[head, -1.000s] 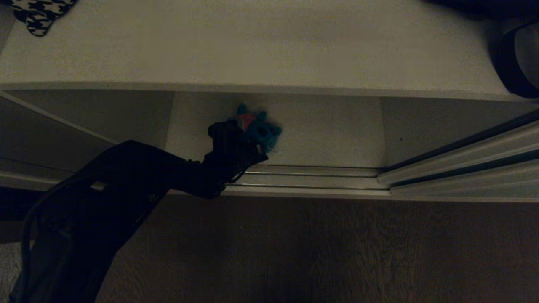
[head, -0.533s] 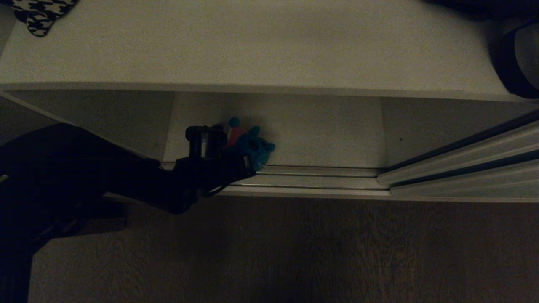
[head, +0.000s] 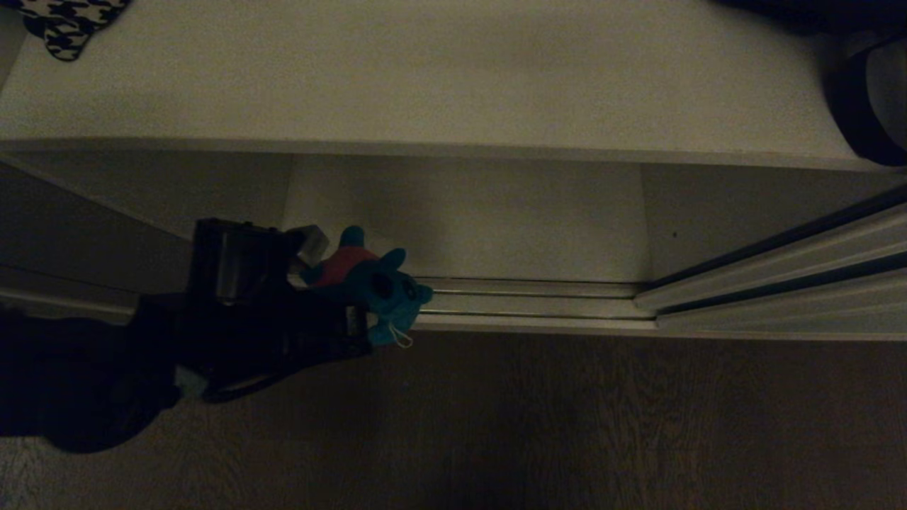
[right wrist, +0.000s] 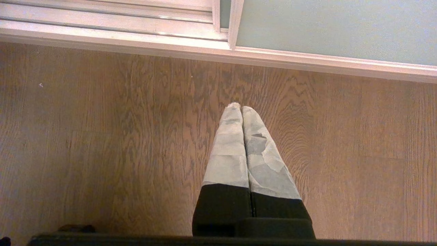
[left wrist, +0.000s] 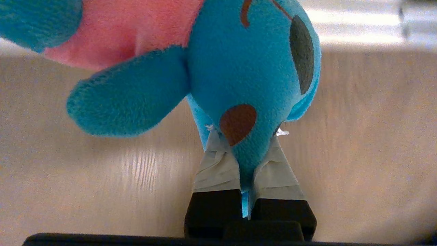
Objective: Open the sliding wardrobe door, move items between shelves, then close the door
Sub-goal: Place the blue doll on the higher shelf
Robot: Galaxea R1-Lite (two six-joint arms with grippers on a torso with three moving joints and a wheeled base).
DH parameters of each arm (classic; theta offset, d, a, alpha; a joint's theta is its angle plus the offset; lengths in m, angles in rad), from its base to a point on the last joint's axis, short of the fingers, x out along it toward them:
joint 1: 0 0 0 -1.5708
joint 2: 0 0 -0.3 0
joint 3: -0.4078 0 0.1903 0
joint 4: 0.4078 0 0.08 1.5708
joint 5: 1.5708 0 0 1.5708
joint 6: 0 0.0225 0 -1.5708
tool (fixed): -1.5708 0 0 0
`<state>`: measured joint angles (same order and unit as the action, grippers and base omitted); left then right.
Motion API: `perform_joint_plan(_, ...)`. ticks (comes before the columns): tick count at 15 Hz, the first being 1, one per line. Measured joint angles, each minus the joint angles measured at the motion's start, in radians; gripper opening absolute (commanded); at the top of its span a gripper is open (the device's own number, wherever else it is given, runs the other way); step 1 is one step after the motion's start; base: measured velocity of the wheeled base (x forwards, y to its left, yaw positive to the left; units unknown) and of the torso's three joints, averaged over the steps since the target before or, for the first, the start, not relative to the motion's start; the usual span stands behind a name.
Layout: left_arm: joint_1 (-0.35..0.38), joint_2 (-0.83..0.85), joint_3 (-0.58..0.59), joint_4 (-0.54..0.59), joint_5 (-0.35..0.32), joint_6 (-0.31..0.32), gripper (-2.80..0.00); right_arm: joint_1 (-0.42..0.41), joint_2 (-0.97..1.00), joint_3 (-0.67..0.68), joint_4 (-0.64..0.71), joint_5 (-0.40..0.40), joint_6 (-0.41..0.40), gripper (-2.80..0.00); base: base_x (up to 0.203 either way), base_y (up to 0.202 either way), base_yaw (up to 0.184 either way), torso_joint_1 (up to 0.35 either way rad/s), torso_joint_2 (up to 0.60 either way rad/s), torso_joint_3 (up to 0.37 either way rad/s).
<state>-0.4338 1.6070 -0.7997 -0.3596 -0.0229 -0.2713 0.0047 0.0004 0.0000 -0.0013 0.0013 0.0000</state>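
Note:
My left gripper is shut on a teal-blue plush toy with a pink-red belly. It holds the toy over the wardrobe's front track, just outside the lower shelf. In the left wrist view the taped fingers pinch a thin lower part of the toy. The upper shelf is a wide off-white board. The sliding wardrobe door is pushed to the right, its frame at the right of the head view. My right gripper hangs shut over the wooden floor, holding nothing.
A black-and-white houndstooth cloth lies at the upper shelf's far left. A black strapped bag sits at its far right. The silvery door track runs along the wardrobe's front. Wooden floor lies in front.
My left arm has drawn back and to the left, carrying the teal-blue toy from deep over the lower shelf out to the front track. The right arm has not moved.

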Motion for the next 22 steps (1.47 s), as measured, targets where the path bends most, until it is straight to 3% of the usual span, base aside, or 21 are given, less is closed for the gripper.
perform_joint_plan(4,-0.002,-0.264,0.042,0.298,-0.068,0.05,-2.8,0.0,0.0,0.0,0.0,0.0,0.0,-2.8,0.0,0.0,0.0,0.0,0.0,0.0)
perform_joint_plan(11,-0.014,-0.645,-0.021,0.814,-0.248,0.231,-2.8,0.0,0.0,0.0,0.0,0.0,0.0,-2.8,0.0,0.0,0.0,0.0,0.0,0.0)
perform_joint_plan(13,-0.016,-0.704,-0.086,0.895,-0.274,0.258,-2.8,0.0,0.0,0.0,0.0,0.0,0.0,-2.8,0.0,0.0,0.0,0.0,0.0,0.0)
perform_joint_plan(18,-0.022,-0.772,-0.303,1.143,-0.415,0.312,-2.8,0.0,0.0,0.0,0.0,0.0,0.0,-2.8,0.0,0.0,0.0,0.0,0.0,0.0)
perform_joint_plan(22,-0.022,-0.751,-0.478,1.163,-0.431,0.315,-2.8,0.0,0.0,0.0,0.0,0.0,0.0,-2.8,0.0,0.0,0.0,0.0,0.0,0.0)
